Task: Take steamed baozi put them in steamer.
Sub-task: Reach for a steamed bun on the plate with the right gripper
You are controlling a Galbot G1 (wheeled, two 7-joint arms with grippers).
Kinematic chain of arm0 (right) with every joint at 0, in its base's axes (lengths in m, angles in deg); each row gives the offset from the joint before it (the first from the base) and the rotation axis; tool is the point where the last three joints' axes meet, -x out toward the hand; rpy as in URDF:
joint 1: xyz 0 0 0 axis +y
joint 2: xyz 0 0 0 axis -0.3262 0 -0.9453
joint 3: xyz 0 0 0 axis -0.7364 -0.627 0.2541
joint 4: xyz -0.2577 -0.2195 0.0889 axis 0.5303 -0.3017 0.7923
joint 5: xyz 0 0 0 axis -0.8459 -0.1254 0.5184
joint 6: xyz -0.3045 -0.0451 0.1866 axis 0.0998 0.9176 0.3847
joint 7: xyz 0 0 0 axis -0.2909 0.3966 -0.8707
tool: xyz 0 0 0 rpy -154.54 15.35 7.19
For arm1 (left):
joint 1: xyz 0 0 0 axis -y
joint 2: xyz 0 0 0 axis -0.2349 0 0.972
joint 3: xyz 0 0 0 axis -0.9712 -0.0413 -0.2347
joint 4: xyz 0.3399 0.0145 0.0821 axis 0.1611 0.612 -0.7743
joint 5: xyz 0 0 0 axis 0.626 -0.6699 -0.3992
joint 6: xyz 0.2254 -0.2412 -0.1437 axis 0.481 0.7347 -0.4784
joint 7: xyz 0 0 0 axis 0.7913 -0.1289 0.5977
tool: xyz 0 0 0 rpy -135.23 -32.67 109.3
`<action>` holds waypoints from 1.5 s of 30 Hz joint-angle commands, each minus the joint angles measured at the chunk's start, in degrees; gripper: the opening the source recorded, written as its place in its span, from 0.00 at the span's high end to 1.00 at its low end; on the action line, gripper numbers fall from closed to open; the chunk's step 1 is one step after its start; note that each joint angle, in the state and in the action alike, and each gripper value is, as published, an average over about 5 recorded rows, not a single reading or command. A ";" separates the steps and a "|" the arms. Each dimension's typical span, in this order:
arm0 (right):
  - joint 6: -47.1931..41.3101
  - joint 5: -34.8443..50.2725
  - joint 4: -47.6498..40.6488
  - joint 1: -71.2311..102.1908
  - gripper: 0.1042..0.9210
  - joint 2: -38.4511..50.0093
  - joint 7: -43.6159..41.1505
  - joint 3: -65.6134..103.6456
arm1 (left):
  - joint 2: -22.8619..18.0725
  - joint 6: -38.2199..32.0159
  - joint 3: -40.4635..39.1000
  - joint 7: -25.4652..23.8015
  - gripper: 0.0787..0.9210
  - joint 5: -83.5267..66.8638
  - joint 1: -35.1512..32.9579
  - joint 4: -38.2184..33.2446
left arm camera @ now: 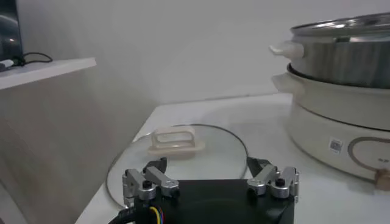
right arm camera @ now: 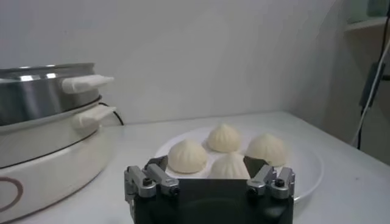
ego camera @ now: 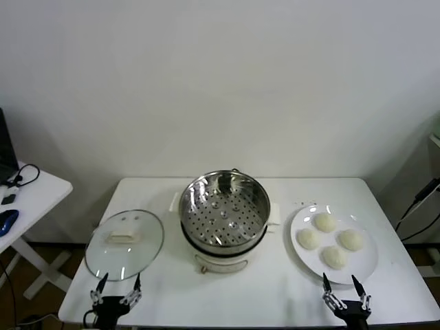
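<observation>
Several cream-white baozi (ego camera: 333,257) lie on a white plate (ego camera: 300,256) at the table's right; the right wrist view shows them (right arm camera: 187,156) just beyond my fingers. The steel steamer (ego camera: 225,205) with its perforated tray stands empty on a white base at the table's middle, and shows in the left wrist view (left arm camera: 341,56) and the right wrist view (right arm camera: 42,91). My right gripper (ego camera: 346,290) is open and empty at the front edge, just before the plate. My left gripper (ego camera: 115,289) is open and empty at the front left, before the lid.
A round glass lid (ego camera: 124,243) with a cream handle lies flat left of the steamer, also in the left wrist view (left arm camera: 177,152). A white side table (ego camera: 31,189) with cables stands far left. A wall lies behind the table.
</observation>
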 commanded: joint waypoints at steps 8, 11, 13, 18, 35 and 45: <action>-19.85 -2.01 2.73 -13.41 0.12 10.40 -1.15 3.83 | 0.42 -0.01 -0.48 0.09 0.12 0.77 -0.46 -0.36; -25.95 -2.71 1.25 -19.54 0.12 15.83 -1.91 3.10 | 0.51 0.03 -0.78 0.08 0.12 0.81 -0.31 -0.49; -29.80 -3.76 0.20 -23.46 0.12 19.92 -3.71 2.39 | 0.50 0.04 -1.01 0.08 0.12 0.87 -0.16 -0.45; -35.03 -4.98 -4.08 -29.53 0.12 31.85 -13.40 0.50 | 0.27 0.02 -1.39 0.10 0.12 1.17 0.28 -0.04; -21.58 -22.36 -25.15 -67.09 0.12 51.61 -51.34 -34.36 | 0.53 -0.80 -1.49 0.06 0.12 2.49 0.39 0.26; -9.95 -28.49 -35.43 -99.73 0.12 47.37 -69.79 -69.27 | 0.34 -1.22 -1.47 0.07 0.12 3.36 -0.18 0.07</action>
